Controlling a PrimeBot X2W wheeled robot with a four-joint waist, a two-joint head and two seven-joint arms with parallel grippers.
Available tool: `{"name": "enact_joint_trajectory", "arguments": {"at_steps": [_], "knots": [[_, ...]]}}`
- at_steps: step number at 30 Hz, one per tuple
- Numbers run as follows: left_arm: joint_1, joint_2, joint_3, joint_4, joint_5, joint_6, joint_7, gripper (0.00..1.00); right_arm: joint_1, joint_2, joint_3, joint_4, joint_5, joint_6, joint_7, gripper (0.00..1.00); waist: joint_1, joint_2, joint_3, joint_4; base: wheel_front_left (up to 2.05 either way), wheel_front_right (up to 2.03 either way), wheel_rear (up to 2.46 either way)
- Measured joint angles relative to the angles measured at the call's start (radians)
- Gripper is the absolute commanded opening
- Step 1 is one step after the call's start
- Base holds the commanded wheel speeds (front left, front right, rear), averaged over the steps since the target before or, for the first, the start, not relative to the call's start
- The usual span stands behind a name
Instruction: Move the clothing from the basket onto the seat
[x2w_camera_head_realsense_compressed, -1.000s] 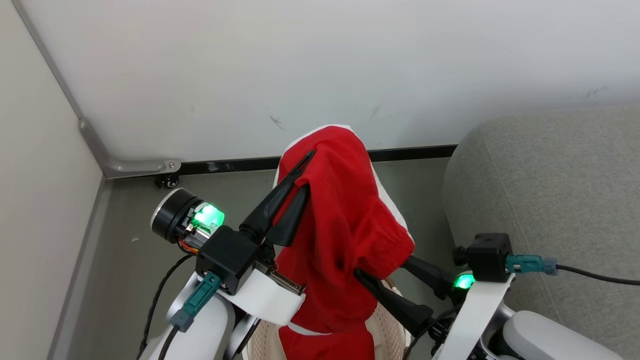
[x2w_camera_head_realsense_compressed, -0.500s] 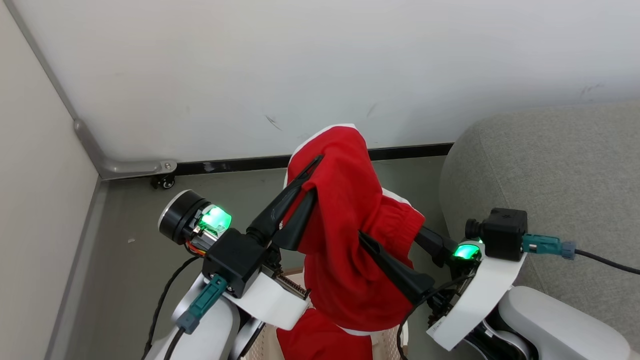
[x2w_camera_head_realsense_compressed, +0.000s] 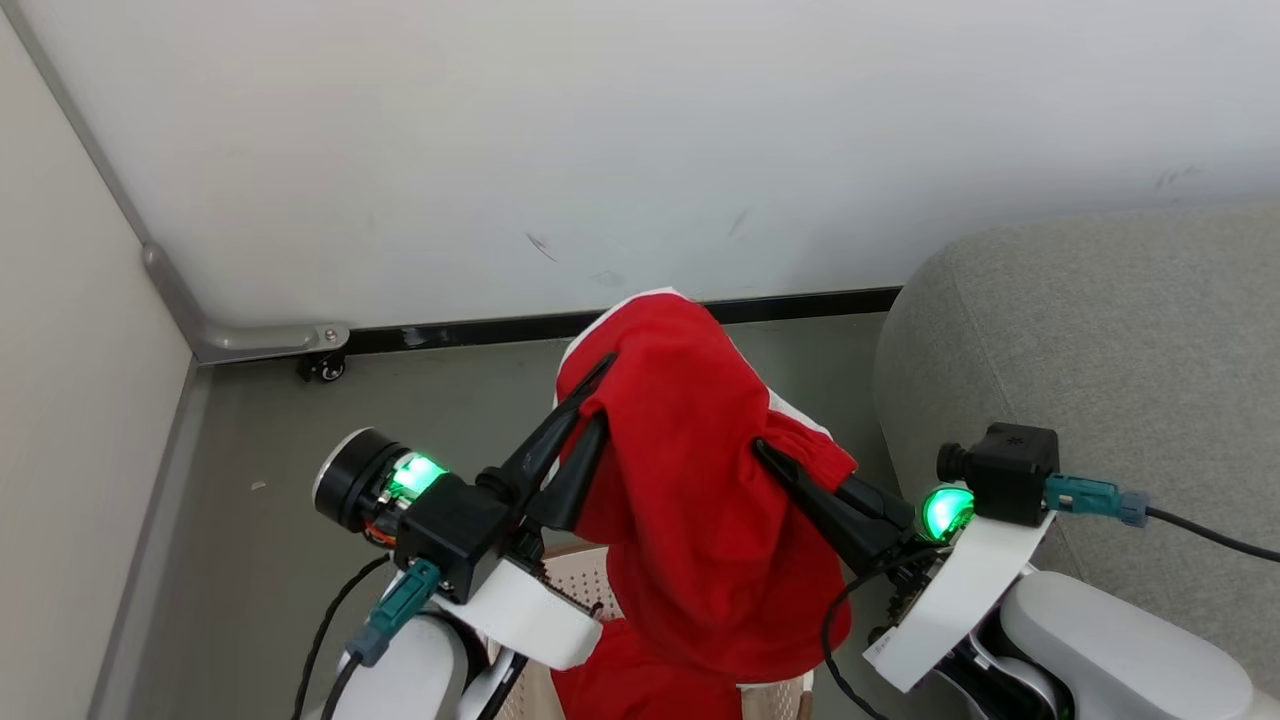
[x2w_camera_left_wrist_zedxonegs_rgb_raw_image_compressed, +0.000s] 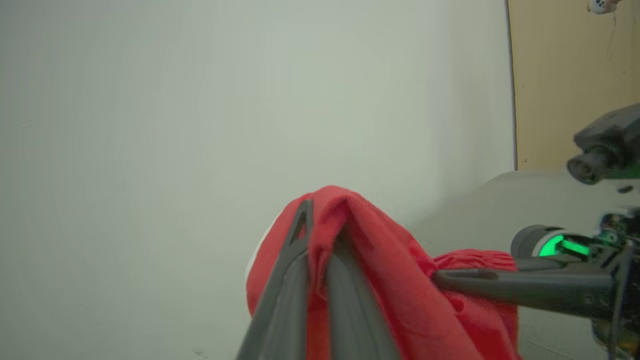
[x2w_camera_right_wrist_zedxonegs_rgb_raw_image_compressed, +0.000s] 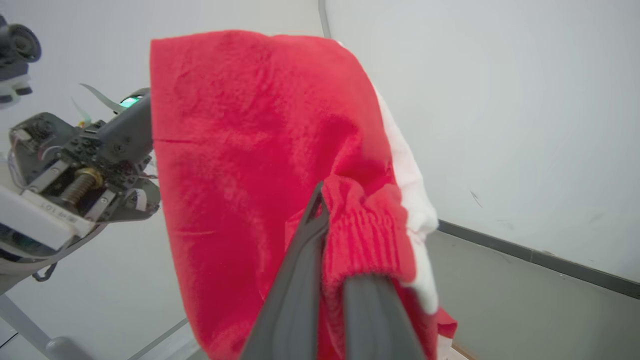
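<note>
Both grippers are closed on one red garment (x2w_camera_head_realsense_compressed: 690, 480), held up in the air between them. Left gripper (x2w_camera_head_realsense_compressed: 598, 395) pinches a fold near the top of the cloth; left wrist view shows fabric wedged between its two fingers (x2w_camera_left_wrist_zedxonegs_rgb_raw_image_compressed: 285, 280). Right gripper (x2w_camera_head_realsense_compressed: 772, 458) bites the ribbed hem on the garment's right side, fingers nearly together with cloth between them, clearest in right wrist view. White trim runs along the garment's far edge. Garment hangs above the basket (x2w_camera_head_realsense_compressed: 585, 585). Its lower end drapes toward a second red piece (x2w_camera_head_realsense_compressed: 640, 690) lying in the basket; can't tell if they touch. Grey sofa (x2w_camera_head_realsense_compressed: 1100, 380) sits to the right, apart from the cloth. White wall (x2w_camera_head_realsense_compressed: 600, 150) behind.
</note>
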Motion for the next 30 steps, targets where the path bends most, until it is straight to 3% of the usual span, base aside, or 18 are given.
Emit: {"name": "enact_joint_trajectory", "arguments": {"at_steps": [11,12,14,16,17,18,30], "knots": [[0.068,0.012,0.060,0.119,-0.061,0.009,0.000,0.00,0.003,-0.018,-0.037,0.004,0.004,0.000,-0.012,0.00,0.0000,0.0000,-0.008,-0.023,0.00,0.00,0.00],[0.072,0.011,0.064,0.126,-0.066,0.010,0.000,0.07,0.004,-0.021,-0.050,0.005,0.006,0.000,-0.014,0.00,0.0000,0.0000,-0.009,-0.026,0.00,0.00,0.00],[0.081,0.008,0.067,0.141,-0.075,0.010,0.000,0.40,0.006,-0.026,-0.077,0.011,0.013,0.000,-0.014,0.00,0.0000,0.0000,-0.010,-0.032,0.00,0.00,0.00],[0.088,0.004,0.069,0.156,-0.094,0.010,0.000,0.49,0.007,-0.028,-0.104,0.016,0.014,0.000,-0.014,0.00,0.0000,0.0000,-0.011,-0.038,0.00,0.00,0.00],[0.093,0.001,0.070,0.161,-0.098,0.009,0.000,0.93,0.007,-0.028,-0.117,0.017,0.014,0.000,-0.014,0.00,0.0000,0.0000,-0.011,-0.041,0.00,0.00,0.00],[0.098,0.000,0.072,0.165,-0.104,0.009,0.000,1.00,0.007,-0.027,-0.133,0.016,0.014,0.000,-0.014,0.00,0.0000,0.0000,-0.011,-0.045,0.00,0.00,0.00],[0.107,0.000,0.115,0.193,-0.132,0.010,0.000,1.00,0.031,-0.057,-0.332,0.004,0.012,0.000,-0.015,0.00,0.0000,0.0000,-0.006,-0.084,0.00,0.00,0.00]]}}
